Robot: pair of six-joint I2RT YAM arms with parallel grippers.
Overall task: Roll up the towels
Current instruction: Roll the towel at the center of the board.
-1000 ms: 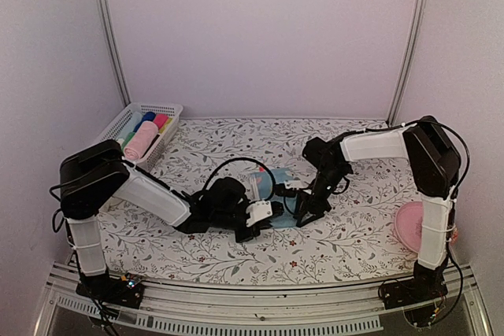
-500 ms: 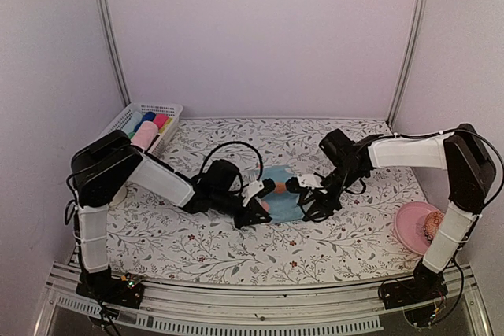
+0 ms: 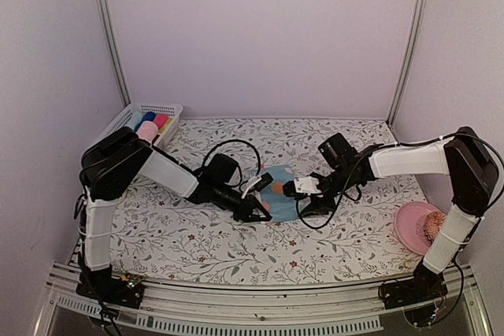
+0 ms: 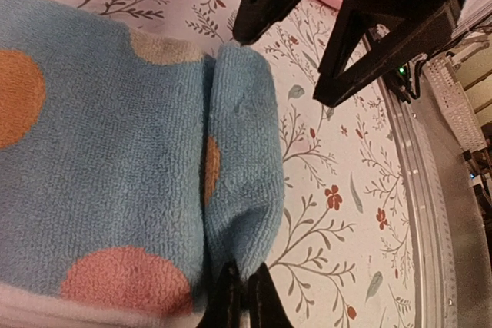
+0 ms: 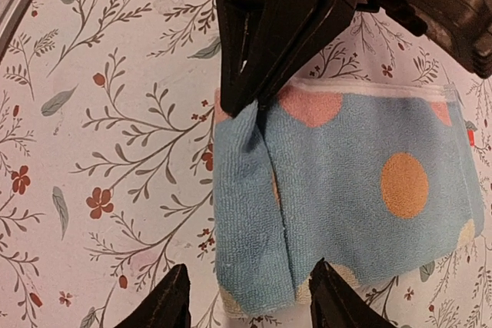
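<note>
A light blue towel (image 3: 280, 191) with orange and pink dots lies on the flowered table, its near edge folded over into a narrow flap (image 4: 240, 174). My left gripper (image 3: 258, 212) is shut, pinching one end of that flap (image 4: 244, 297). In the right wrist view its black fingers (image 5: 257, 44) meet the flap's far corner. My right gripper (image 3: 304, 204) is open at the flap's other end (image 5: 250, 301), one finger on each side, apart from the cloth (image 5: 369, 213). The right gripper's fingers (image 4: 338, 36) show beyond the towel in the left wrist view.
A white basket (image 3: 124, 120) at the back left holds bright cloth tubes and a pale pink roll (image 3: 146, 130). A round pink plate (image 3: 411, 222) sits at the right near the right arm's base. The table's metal front rail (image 4: 430, 159) runs close by.
The towel still lies spread out between the grippers, with its near edge folded over. The right jaws have spread wider, and both grippers have hardly shifted sideways.
</note>
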